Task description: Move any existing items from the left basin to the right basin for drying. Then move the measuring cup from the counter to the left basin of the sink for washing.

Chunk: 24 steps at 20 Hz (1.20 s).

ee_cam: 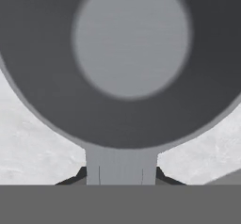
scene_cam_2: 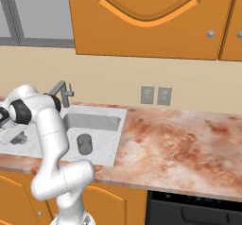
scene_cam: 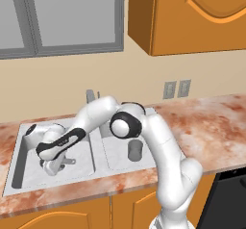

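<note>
My gripper [scene_cam: 56,164] reaches down into the left basin [scene_cam: 24,168] of the sink, low over its floor. In the hand view, the measuring cup [ee_cam: 132,44] appears from above as a dark round bowl with a paler bottom. Its short straight handle [ee_cam: 121,164] runs down between my fingertips [ee_cam: 162,176], and the gripper [ee_cam: 121,177] is shut on it. The pale marbled basin floor lies around the cup. Whether the cup touches the floor I cannot tell. The grey tumbler [scene_cam: 135,149] [scene_cam_2: 85,144] stands upright in the right basin [scene_cam: 115,160].
The grey faucet [scene_cam: 90,96] [scene_cam_2: 61,90] rises at the back between the two basins. The mottled counter [scene_cam_2: 179,143] stretches to the right of the sink. Orange wall cabinets [scene_cam_2: 151,16] hang above, and a dark appliance [scene_cam_2: 194,210] sits below the counter.
</note>
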Tool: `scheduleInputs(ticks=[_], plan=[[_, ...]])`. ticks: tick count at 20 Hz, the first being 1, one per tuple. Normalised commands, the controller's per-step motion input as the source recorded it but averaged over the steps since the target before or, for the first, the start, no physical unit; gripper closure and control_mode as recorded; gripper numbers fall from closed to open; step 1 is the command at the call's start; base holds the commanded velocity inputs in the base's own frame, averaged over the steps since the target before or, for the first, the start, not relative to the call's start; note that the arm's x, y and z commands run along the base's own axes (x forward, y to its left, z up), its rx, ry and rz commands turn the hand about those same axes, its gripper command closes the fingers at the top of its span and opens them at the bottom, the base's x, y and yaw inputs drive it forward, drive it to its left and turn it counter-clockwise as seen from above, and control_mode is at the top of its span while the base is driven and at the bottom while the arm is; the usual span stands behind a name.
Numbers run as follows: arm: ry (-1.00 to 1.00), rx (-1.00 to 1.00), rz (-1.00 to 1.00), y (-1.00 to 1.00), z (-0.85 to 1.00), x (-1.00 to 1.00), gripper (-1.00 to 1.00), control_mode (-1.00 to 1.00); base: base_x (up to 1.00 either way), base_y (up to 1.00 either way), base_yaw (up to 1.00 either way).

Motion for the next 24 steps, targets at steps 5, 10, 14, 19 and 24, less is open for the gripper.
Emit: scheduleInputs(ticks=[5, 10, 14, 19, 24], plan=[[-0.01, 0.13, 0.00, 0.00, -0.07, 0.29, 1.00, -1.00, 0.00, 0.00, 0.00], [0.01, 0.10, 0.00, 0.00, -0.14, 0.29, 1.00, -1.00, 0.00, 0.00, 0.00], [0.04, 0.05, 0.00, 0.06, -0.20, 0.19, 1.00, -1.00, 0.00, 0.00, 0.00], [0.08, 0.04, 0.00, 0.08, -0.17, 0.18, 1.00, -1.00, 0.00, 0.00, 0.00], [0.14, 0.01, 0.00, 0.15, -0.17, 0.21, 1.00, -1.00, 0.00, 0.00, 0.00]])
